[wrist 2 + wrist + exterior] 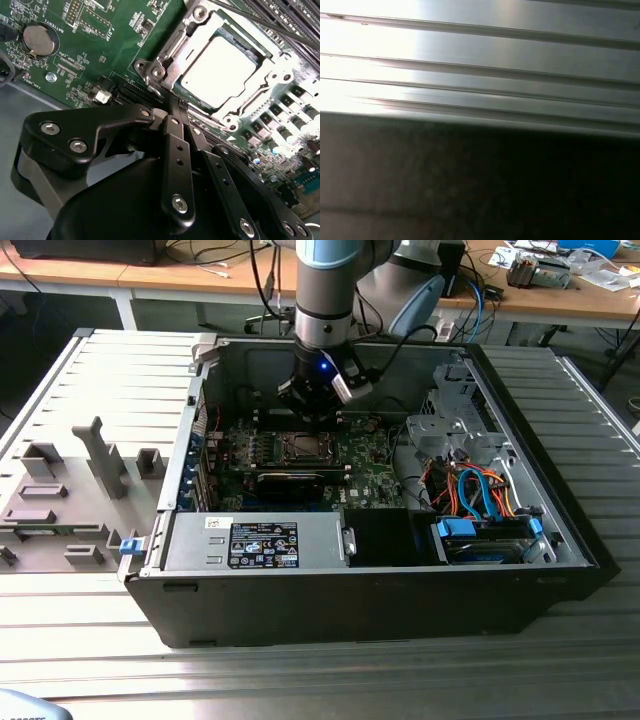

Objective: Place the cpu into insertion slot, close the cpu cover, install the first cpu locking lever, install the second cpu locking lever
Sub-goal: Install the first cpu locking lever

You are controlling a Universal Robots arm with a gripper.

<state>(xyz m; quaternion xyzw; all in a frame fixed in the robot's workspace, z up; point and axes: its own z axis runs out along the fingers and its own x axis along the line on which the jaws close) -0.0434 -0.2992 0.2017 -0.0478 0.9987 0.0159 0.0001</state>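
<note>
- Hovering just above the insertion slot (301, 447), the tool (312, 408) hangs inside the open computer case (400, 570) on the ribbed metal tabletop (300, 680).
- In the second wrist view the tool (172, 107) has its black fingers (175, 150) pressed together with nothing between them, tips just beside the corner of the insertion slot (150, 75).
- The cpu (217, 72) sits seated in the insertion slot, its pale metal top facing up.
- The cpu cover (250, 42) looks lowered around the cpu, framing it; whether either locking lever is latched I cannot tell.
- Handling, as a judgement: the cpu is light, stiff and smooth-topped, with a fragile underside, so it wants holding by its 2 opposite edges only.
- The cpu cover is thin springy sheet metal; pushing on its frame near the free edge of the insertion slot seems safest, keeping off the green motherboard (85, 55).
</note>
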